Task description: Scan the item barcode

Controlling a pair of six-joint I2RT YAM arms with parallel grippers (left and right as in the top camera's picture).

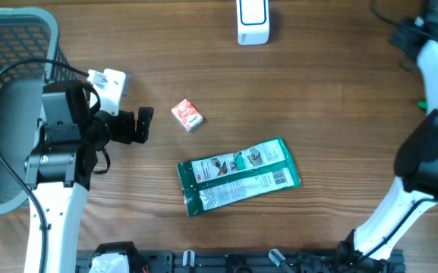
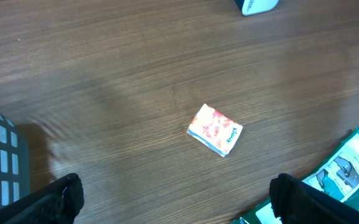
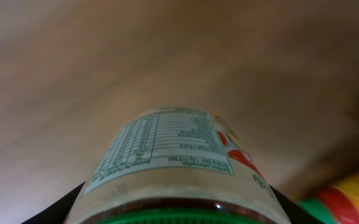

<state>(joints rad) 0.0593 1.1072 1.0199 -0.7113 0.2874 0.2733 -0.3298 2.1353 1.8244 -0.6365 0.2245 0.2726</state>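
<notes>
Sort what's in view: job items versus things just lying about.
In the job: bottle in the right gripper; white scanner.
Lying about: small packet; green pack; grey basket.

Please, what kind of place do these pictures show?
Probably a mock shop checkout, set up on a brown wooden table: a white box-shaped device, likely a scanner, a grey plastic mesh basket, and packaged goods such as a flat green and white packet and a pale jar with a printed label.
</notes>
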